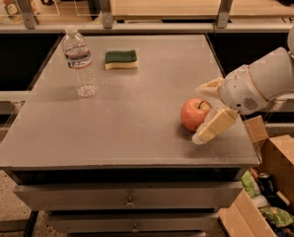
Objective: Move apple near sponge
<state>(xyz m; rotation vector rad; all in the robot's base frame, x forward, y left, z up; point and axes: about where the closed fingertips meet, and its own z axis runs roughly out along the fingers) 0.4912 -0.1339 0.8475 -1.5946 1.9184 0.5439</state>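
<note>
- The gripper [198, 114] is seen at the right side of the table [137, 127], its two pale fingers spread apart, unclenched.
- The apple [191, 114] is flanked by the fingers, one behind it and one in front; whether it is touched cannot be told.
- The apple is placed on the tabletop near the right front edge.
- The sponge [121, 59] is found at the far side, green face up, well apart from the apple.
- A water bottle [80, 63] is stood upright left of the sponge.
- A cardboard box [281, 158] is seen on the floor at the right.
</note>
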